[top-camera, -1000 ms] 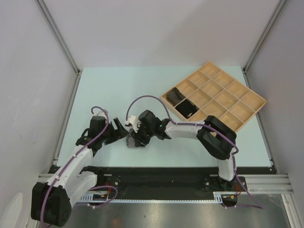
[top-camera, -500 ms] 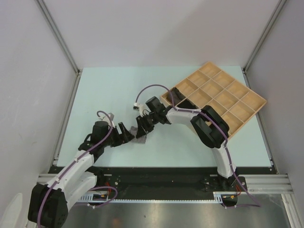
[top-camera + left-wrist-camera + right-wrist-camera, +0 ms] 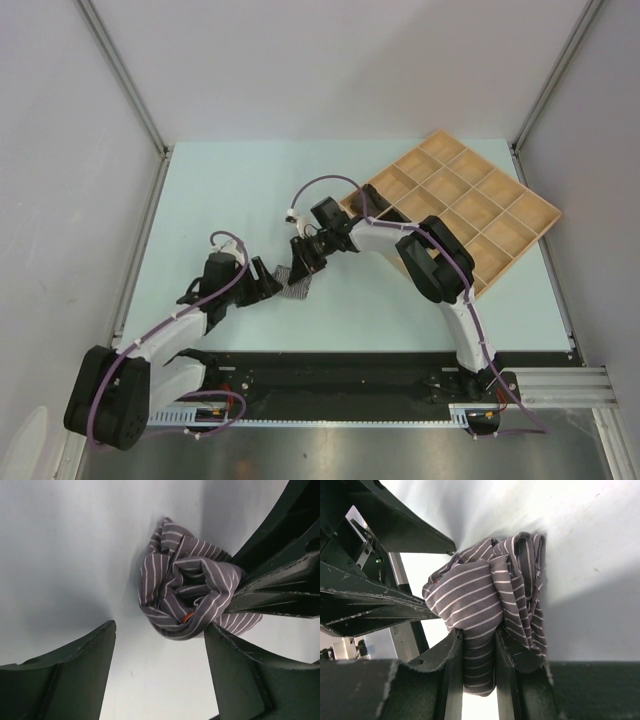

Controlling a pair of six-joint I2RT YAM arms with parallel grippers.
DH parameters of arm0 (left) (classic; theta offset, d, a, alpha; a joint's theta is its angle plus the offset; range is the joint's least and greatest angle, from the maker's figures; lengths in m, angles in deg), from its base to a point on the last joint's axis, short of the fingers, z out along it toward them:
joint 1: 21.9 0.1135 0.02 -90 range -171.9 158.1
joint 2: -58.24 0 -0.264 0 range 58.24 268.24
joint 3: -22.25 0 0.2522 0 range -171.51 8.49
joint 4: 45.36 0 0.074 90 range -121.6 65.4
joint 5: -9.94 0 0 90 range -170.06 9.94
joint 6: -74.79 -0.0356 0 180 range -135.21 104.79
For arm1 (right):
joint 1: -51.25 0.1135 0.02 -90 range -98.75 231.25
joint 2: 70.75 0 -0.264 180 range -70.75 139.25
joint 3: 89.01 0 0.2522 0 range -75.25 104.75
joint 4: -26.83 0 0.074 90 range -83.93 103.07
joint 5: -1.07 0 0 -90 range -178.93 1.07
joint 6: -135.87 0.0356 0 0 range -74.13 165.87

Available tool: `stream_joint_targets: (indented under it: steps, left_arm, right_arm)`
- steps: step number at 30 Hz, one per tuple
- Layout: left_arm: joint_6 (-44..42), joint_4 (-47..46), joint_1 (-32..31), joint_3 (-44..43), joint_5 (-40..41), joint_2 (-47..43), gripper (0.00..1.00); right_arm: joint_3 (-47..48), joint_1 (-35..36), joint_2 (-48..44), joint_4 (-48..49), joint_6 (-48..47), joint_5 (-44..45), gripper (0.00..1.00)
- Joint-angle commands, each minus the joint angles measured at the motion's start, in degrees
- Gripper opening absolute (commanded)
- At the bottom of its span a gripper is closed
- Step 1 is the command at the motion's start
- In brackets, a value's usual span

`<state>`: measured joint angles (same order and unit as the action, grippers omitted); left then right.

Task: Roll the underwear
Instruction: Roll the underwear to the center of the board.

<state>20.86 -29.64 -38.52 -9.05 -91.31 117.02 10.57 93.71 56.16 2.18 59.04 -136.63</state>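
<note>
My right end effector (image 3: pixel 479 636) is clenched on the striped underwear (image 3: pixel 485 600), so the roll on the table (image 3: pixel 230 190) cannot open. My left end effector (image 3: pixel 160 635) is released, 2 fingers wide just beside it, ready to support.

A pale green table (image 3: pixel 230 190) is seen, with a compartmented wooden tray (image 3: pixel 500 190) set askew at its far right corner. The bunched grey striped underwear (image 3: pixel 297 288) is found touching the surface, near the middle of the near edge.
</note>
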Motion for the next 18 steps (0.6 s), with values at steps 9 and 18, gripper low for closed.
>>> stream_joint_targets:
  steps: [9, 18]
  left_arm:
    - [1.98, -19.97, -0.69, 2.33, -0.62, 6.60, 0.66]
    - [0.67, -25.34, -1.13, 3.74, -2.11, 9.42, 0.21]
  right_arm:
    - [3.74, -0.18, 2.90, -7.38, -5.17, 6.04, 0.00]
    - [5.15, 0.34, 2.82, -9.14, -5.61, 5.87, 0.19]
